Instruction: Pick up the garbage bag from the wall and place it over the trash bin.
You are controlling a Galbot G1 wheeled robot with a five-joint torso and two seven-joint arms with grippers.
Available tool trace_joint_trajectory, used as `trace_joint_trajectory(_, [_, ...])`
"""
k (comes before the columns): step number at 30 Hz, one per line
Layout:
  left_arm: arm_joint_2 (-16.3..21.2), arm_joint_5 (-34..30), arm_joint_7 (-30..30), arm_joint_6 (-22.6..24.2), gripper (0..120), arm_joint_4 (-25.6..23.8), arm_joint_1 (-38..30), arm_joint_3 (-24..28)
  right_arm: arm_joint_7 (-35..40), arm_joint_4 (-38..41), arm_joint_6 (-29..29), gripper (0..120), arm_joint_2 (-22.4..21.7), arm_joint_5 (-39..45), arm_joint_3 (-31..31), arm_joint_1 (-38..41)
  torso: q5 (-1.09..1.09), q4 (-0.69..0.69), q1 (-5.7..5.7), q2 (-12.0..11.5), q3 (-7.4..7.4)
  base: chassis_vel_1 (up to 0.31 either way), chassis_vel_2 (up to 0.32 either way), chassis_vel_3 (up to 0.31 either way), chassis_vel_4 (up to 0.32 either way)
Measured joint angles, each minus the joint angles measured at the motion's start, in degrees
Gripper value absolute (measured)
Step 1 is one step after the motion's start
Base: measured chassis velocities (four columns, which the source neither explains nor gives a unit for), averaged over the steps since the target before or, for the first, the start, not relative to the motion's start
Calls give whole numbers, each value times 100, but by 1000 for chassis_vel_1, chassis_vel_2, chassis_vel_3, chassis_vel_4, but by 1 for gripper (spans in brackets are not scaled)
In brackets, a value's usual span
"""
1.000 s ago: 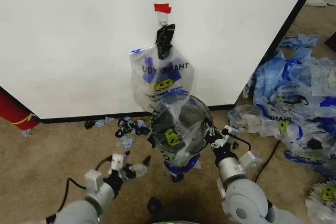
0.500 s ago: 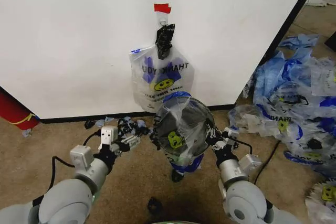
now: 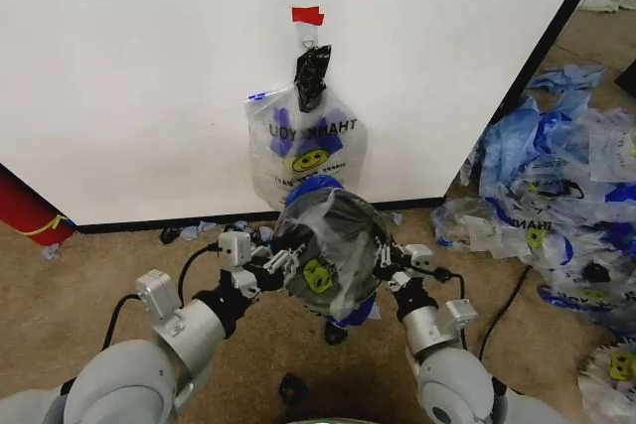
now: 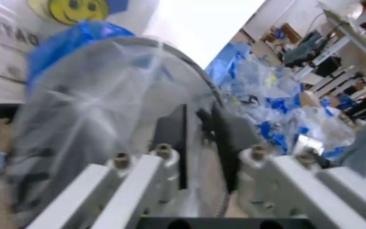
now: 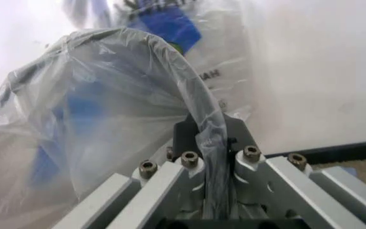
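Observation:
One garbage bag [image 3: 306, 146] with a yellow smiley face hangs on the white wall [image 3: 139, 76], under a red tape piece [image 3: 307, 15] and a small black bag [image 3: 311, 76]. Below it the black wire-mesh trash bin [image 3: 350, 290] is draped with another see-through garbage bag [image 3: 328, 245], its film [image 5: 94, 105] stretched over the rim. My right gripper [image 3: 383, 263] is shut on the bin's right rim and the film [image 5: 209, 143]. My left gripper [image 3: 283, 263] is at the left rim, with the covered rim [image 4: 196, 81] between its slightly parted fingers [image 4: 170, 143].
A heap of blue and clear plastic bags [image 3: 566, 196] covers the floor to the right. Small scraps [image 3: 234, 240] lie along the wall's black base strip [image 3: 149, 223]. A red cylinder [image 3: 25, 211] stands at the far left. A cable [image 3: 502, 305] runs over the brown carpet.
My left arm has swung in from the lower left to the bin's left rim. The bin and its bag have shifted slightly left and tipped toward me. The right gripper has kept its hold.

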Motion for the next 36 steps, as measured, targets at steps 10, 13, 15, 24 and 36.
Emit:
trace_joint_trajectory(10, [-170,-218,94,33,0,19,-84,194,-32,-99,1,0,-7,-150,-492,503,0,0,0,0,0,0,0,0,0])
trace_joint_trajectory(13, [-208,-304,93,30,0,25,-146,245,-39,-98,0,0,-25,-150,-607,613,1,2,0,0,0,0,0,0,0])
trace_joint_trajectory(15, [-272,-486,66,20,0,90,-278,326,-56,-89,-2,0,-73,-150,-736,716,-1,1,0,0,0,0,0,0,0])
trace_joint_trajectory(24, [-502,-842,-199,-28,0,591,-821,794,-135,51,0,0,-251,-174,-868,780,0,0,0,0,0,0,0,0,0])
trace_joint_trajectory(36, [-833,-983,-649,-140,0,1141,-1664,1928,-194,259,17,0,-398,-290,-730,580,1,0,0,0,0,0,0,0,0])
